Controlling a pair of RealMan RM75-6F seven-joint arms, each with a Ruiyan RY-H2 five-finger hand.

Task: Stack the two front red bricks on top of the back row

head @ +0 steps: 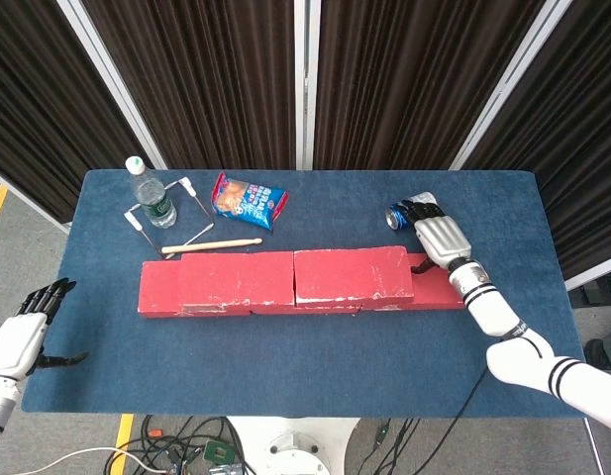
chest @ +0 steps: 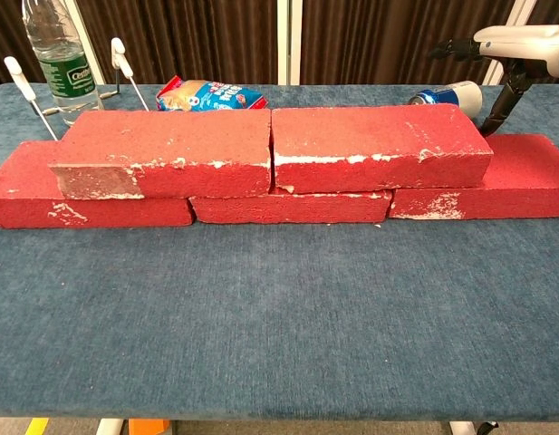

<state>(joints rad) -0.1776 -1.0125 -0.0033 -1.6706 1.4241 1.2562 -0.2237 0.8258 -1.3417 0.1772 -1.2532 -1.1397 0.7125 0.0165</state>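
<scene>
Two red bricks lie on a back row of three. The left upper brick (head: 236,277) (chest: 166,149) and the right upper brick (head: 353,274) (chest: 374,145) meet end to end. The lower right brick (head: 446,287) (chest: 519,177) sticks out past them. My right hand (head: 439,237) (chest: 519,41) hovers over that exposed end, close to the right upper brick's end, fingers spread and holding nothing, with its thumb pointing down at the lower brick. My left hand (head: 28,332) hangs open off the table's left edge, far from the bricks.
Behind the bricks lie a blue can (head: 402,215) (chest: 447,94) right by my right hand, a snack bag (head: 249,201), a water bottle (head: 151,196), a wire stand (head: 191,203) and a wooden stick (head: 211,244). The blue table (head: 305,356) stretches out in front.
</scene>
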